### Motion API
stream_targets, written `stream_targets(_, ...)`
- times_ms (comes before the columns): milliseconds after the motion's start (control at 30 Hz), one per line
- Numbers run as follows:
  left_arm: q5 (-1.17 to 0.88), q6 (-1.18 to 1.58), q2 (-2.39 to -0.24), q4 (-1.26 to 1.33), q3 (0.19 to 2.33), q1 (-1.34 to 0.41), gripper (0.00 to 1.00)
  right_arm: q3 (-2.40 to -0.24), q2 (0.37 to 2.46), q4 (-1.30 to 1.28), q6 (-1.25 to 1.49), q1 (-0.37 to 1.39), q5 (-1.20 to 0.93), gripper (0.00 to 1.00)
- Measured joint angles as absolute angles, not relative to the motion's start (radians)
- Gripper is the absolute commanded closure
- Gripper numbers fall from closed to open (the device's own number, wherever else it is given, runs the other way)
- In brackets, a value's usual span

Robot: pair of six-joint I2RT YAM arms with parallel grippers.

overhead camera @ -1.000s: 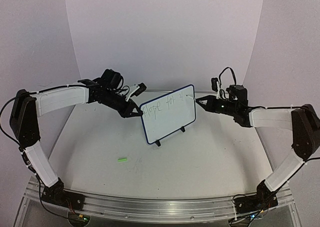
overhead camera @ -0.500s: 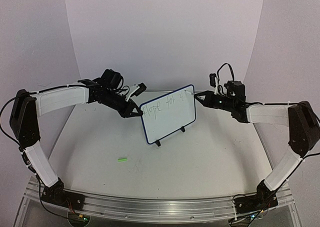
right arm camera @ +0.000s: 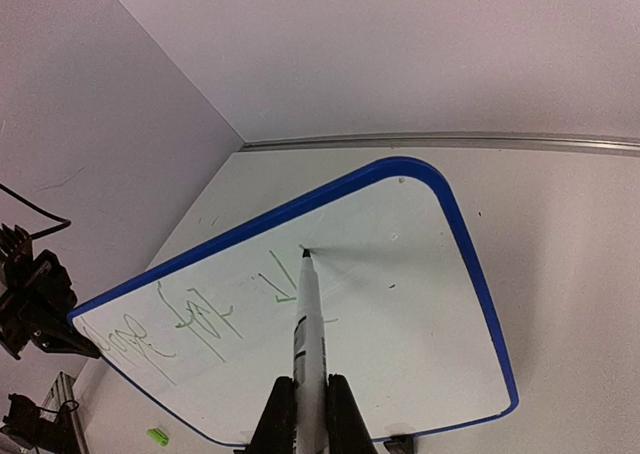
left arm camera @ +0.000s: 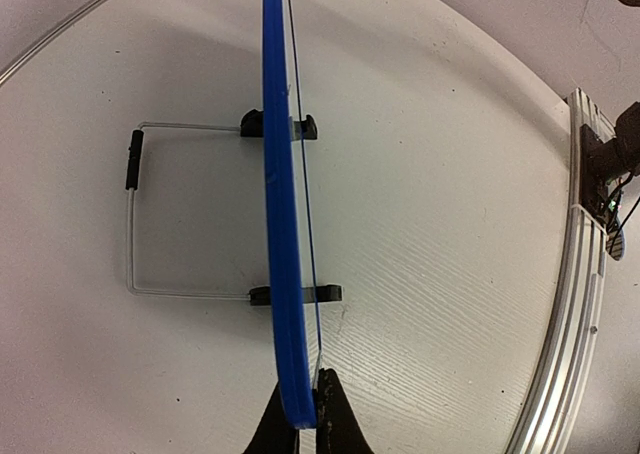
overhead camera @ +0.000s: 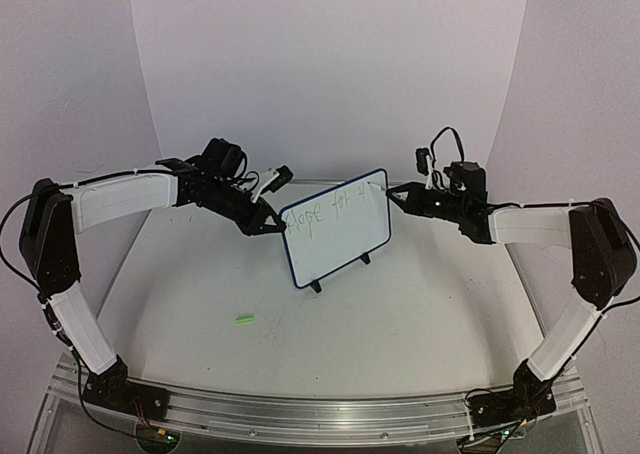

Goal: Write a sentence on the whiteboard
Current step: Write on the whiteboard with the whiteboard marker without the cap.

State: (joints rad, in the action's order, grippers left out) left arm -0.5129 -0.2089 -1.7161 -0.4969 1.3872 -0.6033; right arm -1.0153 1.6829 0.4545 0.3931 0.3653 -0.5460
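Observation:
The whiteboard point(overhead camera: 338, 232) stands on its wire stand at mid-table, blue-rimmed, with green handwriting on its upper part. My left gripper point(overhead camera: 276, 224) is shut on the board's left edge. In the left wrist view the board point(left arm camera: 281, 224) is edge-on and the gripper point(left arm camera: 300, 426) pinches its rim. My right gripper point(overhead camera: 398, 196) is shut on a white marker point(right arm camera: 308, 324). In the right wrist view the gripper point(right arm camera: 306, 414) points the marker's tip at the board point(right arm camera: 410, 314), touching it right of the last green strokes, near the top right corner.
A small green marker cap point(overhead camera: 245, 319) lies on the table in front of the left arm and also shows in the right wrist view point(right arm camera: 157, 436). The wire stand point(left arm camera: 131, 224) reaches behind the board. A metal rail point(overhead camera: 320, 414) runs along the near edge.
My right gripper has moved slightly left and up with the marker, bringing the tip onto the board's upper right. The left arm and the board have not moved.

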Motion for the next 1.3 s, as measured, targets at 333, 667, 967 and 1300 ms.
stream_targets(333,-0.513,-0.209,-1.716,-0.497,1.387,-0.603,1.0,-0.959,1.684,0.46,0.394,0.365,-0.541,1.0)
stream_targets(667,-0.513,-0.209,-1.716,-0.497,1.387,-0.603,1.0,-0.936,1.691,0.459,0.394,0.365,-0.539,1.0)
stream_targets(967,-0.513,-0.209,-1.716,-0.497,1.387,-0.603,1.0,-0.936,1.69,0.459,0.394,0.365,-0.539,1.0)
stream_targets(1300,-0.513,-0.209,-1.716,-0.497,1.387,-0.603,1.0,-0.942,1.672,0.46,0.394,0.365,-0.538,1.0)
